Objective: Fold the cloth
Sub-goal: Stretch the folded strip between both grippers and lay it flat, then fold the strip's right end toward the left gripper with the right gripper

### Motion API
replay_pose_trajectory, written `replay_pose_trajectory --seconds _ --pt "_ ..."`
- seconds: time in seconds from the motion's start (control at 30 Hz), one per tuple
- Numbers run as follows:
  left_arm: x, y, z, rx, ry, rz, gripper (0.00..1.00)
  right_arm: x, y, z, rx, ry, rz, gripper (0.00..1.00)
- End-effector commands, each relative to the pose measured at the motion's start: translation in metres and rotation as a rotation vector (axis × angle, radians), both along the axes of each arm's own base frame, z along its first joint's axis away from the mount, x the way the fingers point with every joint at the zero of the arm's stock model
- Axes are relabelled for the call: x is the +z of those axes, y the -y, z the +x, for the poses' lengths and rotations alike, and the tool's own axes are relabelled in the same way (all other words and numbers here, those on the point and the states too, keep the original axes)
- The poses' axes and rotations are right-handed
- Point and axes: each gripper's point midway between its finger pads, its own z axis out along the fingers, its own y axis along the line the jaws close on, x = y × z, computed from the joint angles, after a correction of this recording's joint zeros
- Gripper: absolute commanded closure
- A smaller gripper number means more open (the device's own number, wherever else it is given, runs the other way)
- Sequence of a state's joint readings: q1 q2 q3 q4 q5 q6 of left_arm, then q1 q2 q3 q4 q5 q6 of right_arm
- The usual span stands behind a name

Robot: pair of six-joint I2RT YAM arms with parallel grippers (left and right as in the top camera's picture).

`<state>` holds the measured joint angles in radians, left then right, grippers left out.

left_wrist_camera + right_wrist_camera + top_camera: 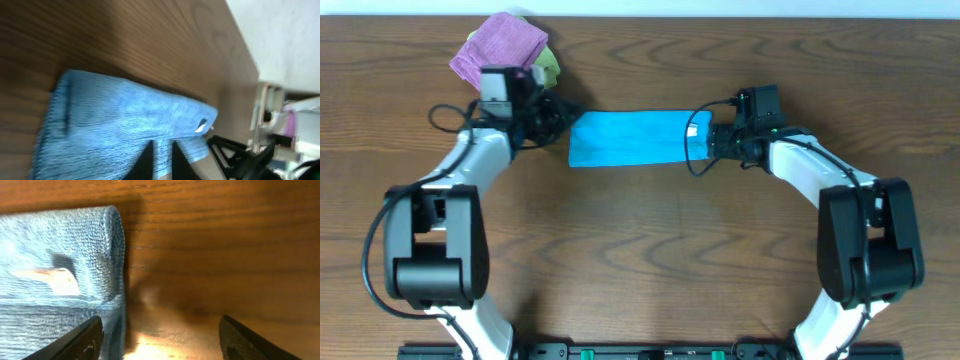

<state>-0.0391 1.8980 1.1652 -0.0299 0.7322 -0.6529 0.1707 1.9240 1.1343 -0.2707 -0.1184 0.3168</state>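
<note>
Held by left gripper [560, 120], right gripper [700, 137]: nothing

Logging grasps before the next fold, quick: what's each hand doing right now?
Left hand: closed, holding nothing, above the cloth edge.
Right hand: open, holding nothing, at the cloth's other end.

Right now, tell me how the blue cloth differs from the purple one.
The blue cloth lies as a long flat strip mid-table; the purple cloth is a compact folded square at the far edge. Blue touches no other cloth; purple rests against a yellow-green cloth. Both are soft, plain cloths.
</note>
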Motion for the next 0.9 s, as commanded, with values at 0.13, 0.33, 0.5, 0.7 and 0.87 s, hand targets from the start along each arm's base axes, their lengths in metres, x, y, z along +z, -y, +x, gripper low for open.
replay_pose_trajectory --seconds 0.13,0.33,0.5,0.7,0.87 --pt "-0.013 0.002 0.004 0.035 0.051 0.276 0.94 0.036 -0.016 0.006 -0.083 -0.021 0.331 0.19" --pt "-0.046 -0.008 0.002 0.043 0.007 0.388 0.94 0.044 -0.026 0.010 -0.060 0.002 0.377 0.20" --pt "-0.077 -0.008 -0.003 0.042 -0.062 0.391 0.94 0.045 -0.027 0.014 -0.057 0.018 0.385 0.20" --pt "-0.089 -0.009 -0.005 0.041 -0.088 0.396 0.94 0.034 -0.030 0.015 -0.068 -0.003 0.402 0.20" --pt "-0.089 -0.011 -0.005 0.049 -0.089 0.407 0.94 0.023 -0.032 0.018 -0.095 -0.023 0.426 0.21"
